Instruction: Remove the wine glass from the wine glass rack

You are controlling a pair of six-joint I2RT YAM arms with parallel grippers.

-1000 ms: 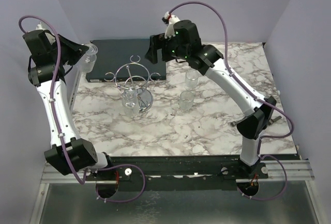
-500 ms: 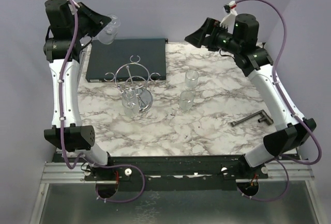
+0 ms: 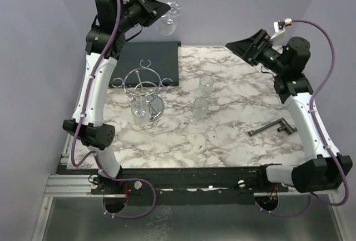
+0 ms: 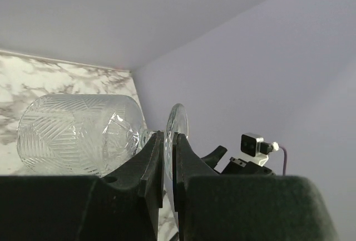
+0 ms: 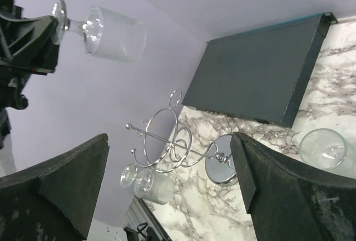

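A cut-pattern wine glass hangs in the air high at the back left, upside down, well clear of the rack. My left gripper is shut on its foot; the left wrist view shows the foot disc pinched between the fingers and the bowl sticking out to the left. The chrome wine glass rack stands on the marble table, and another wine glass hangs from its front arm. My right gripper is open and empty, raised at the back right, looking at the rack and the lifted glass.
A dark flat box lies behind the rack. Two short tumblers stand right of the rack. A dark T-shaped bar lies at the right. Purple walls close in the back and both sides.
My left arm has swung up and to the right, carrying the wine glass high above the box. My right arm has drawn back from the middle to the right, with its gripper staying open.
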